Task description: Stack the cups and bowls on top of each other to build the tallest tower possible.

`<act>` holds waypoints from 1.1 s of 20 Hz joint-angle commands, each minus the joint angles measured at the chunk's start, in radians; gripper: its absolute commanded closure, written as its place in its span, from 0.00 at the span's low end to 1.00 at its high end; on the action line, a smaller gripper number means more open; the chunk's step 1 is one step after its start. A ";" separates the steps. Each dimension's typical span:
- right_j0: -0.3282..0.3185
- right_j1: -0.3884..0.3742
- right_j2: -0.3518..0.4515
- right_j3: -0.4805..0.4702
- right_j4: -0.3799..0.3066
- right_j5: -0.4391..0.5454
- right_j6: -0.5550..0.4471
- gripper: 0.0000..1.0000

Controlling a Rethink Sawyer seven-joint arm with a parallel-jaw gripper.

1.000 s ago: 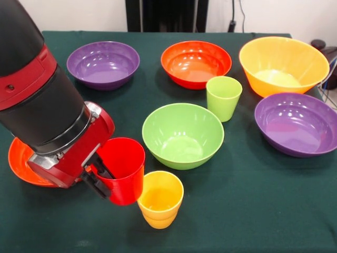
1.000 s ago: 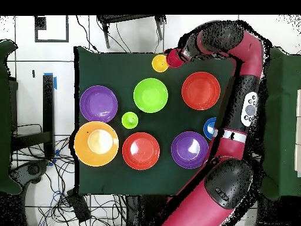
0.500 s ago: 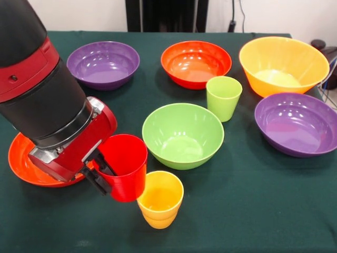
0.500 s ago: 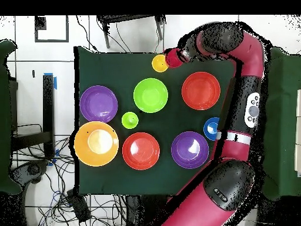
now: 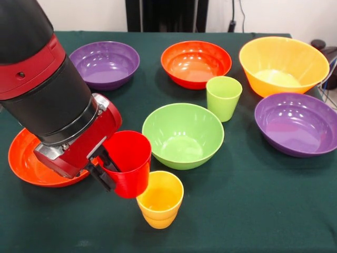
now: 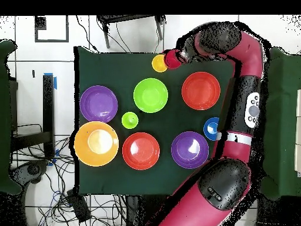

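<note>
- Gripper clamped on the near wall of the red cup, one finger inside the rim and one outside.
- Red cup carried off the table, tilted a little, its base just above and touching-close to the rim of the yellow cup.
- Yellow cup standing upright on the green cloth, at the table edge opposite the robot's base, empty.
- Step in hand, by judgement: first stacking move, red cup into yellow cup; no tower built yet.
- Next move, by judgement: shift sideways until centred over the yellow cup, set the red cup upright, lower it, then release.
- Light green bowl just beside the two cups, small blue bowl partly hidden by the arm, still unstacked.
</note>
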 commanded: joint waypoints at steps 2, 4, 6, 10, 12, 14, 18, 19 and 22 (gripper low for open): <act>0.057 -0.031 -0.143 0.115 0.035 -0.087 0.264 1.00; 0.064 -0.033 -0.157 0.115 0.050 -0.092 0.268 1.00; 0.070 -0.036 -0.170 0.118 0.062 -0.099 0.275 1.00; 0.087 -0.038 -0.193 0.107 0.084 -0.102 0.281 1.00; 0.101 -0.034 -0.199 0.088 0.088 -0.094 0.280 1.00; 0.115 -0.029 -0.205 0.064 0.092 -0.085 0.276 1.00; 0.139 -0.023 -0.219 0.035 0.107 -0.079 0.284 1.00; 0.144 -0.022 -0.221 0.030 0.109 -0.079 0.287 1.00; 0.152 -0.022 -0.229 0.026 0.119 -0.085 0.296 1.00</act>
